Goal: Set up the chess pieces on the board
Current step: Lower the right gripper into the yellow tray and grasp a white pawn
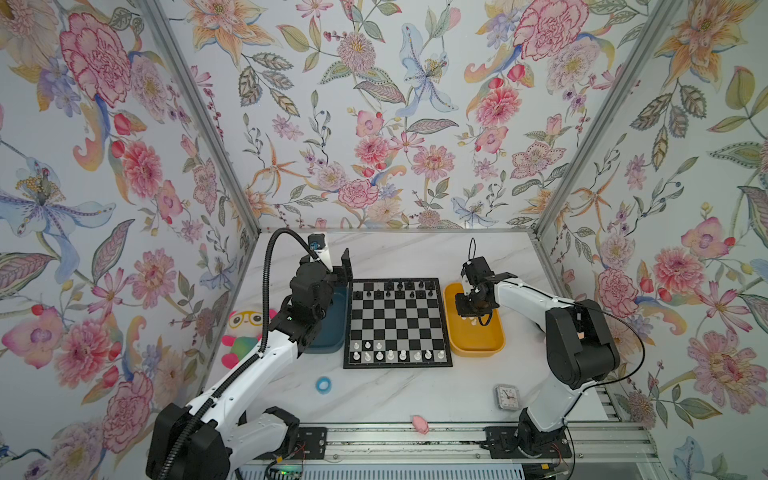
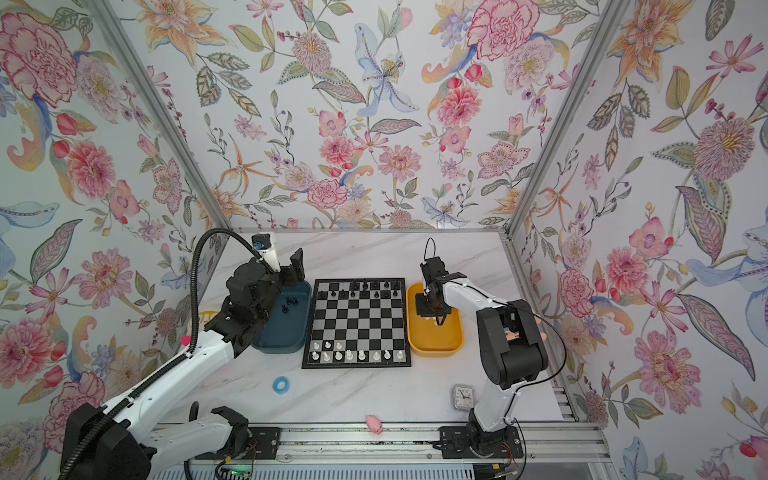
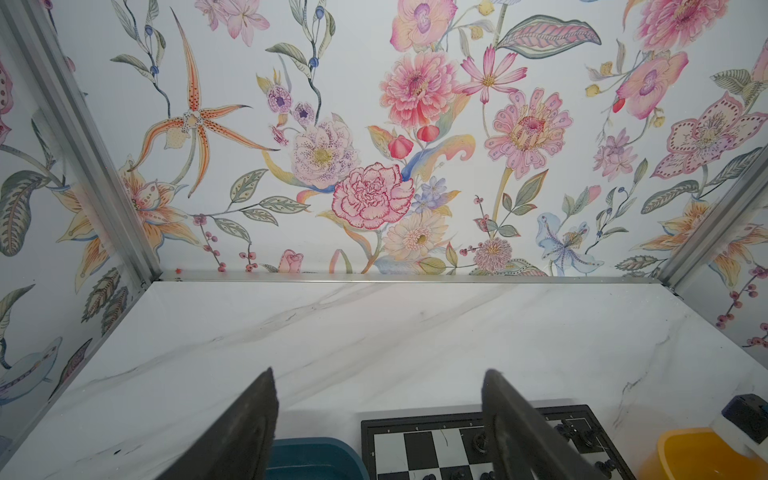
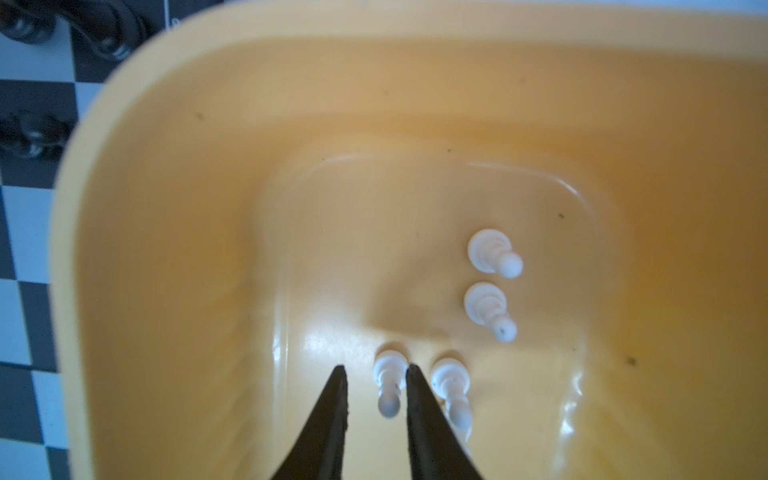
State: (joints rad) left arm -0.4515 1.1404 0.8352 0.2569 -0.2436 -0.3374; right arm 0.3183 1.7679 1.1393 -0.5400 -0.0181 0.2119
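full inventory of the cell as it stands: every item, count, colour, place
board: 1, black and silvery-white, centre of table
white pieces: about 11, board's near two rows
black pieces: roughly a dozen, exact count unclear, board's far two rows
teal bin: 1, left of board
loose black pieces: at least 2, in teal bin
yellow bin: 1, right of board
white pawns: 5, in yellow bin
plush toy: 1, multicoloured, table's left edge
ring: 1, blue, front left
clock: 1, small, pale, front right
pink object: 1, front edge, kind unclear
left gripper: open, above teal bin
right gripper: in yellow bin, jaws astride one pawn, not clamped
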